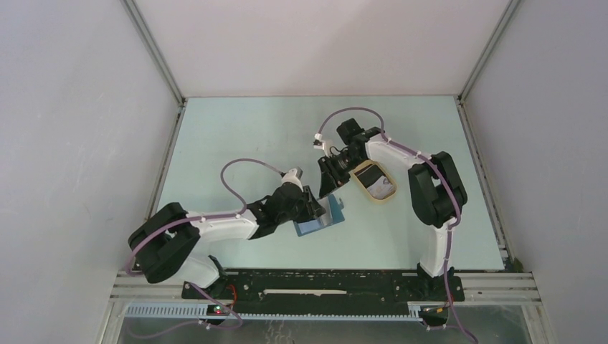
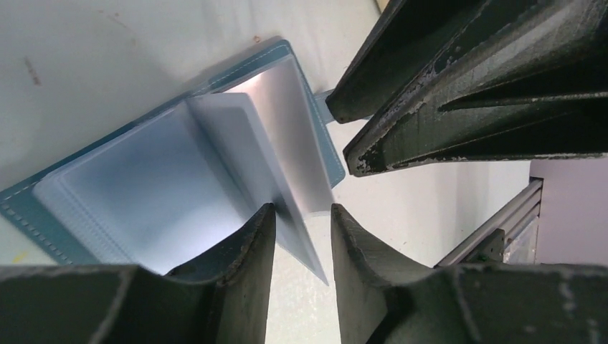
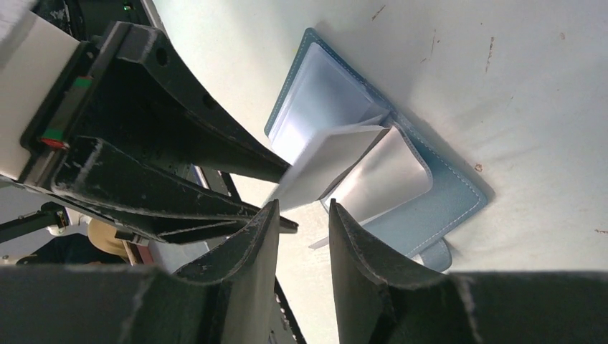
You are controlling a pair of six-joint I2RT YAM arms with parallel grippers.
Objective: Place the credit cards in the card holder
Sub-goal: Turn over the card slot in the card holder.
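Teal-blue, the card holder (image 1: pixel 315 228) lies open on the table (image 1: pixel 236 143), midway across and nearer the near edge. Your left claw (image 2: pixel 299 215) is spread, with a pale upright leaf (image 2: pixel 251 158) loose in its gap. Your right claw (image 3: pixel 297 208) is spread and pinches nothing. You look mid-insertion: next, steady a pocket and slide a card in. You can't tell whether that leaf is a card or a sleeve. What lies in the beige tray (image 1: pixel 378 201) is too small to read.

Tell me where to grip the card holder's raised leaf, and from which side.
Grip the leaf by its free edge, opposite the spine, coming in edge-on so the fingers straddle it. It is thin and stands tilted up off the open card holder, hinged at the fold, so only that edge is clear. It lies between the left pincer's open fingers.
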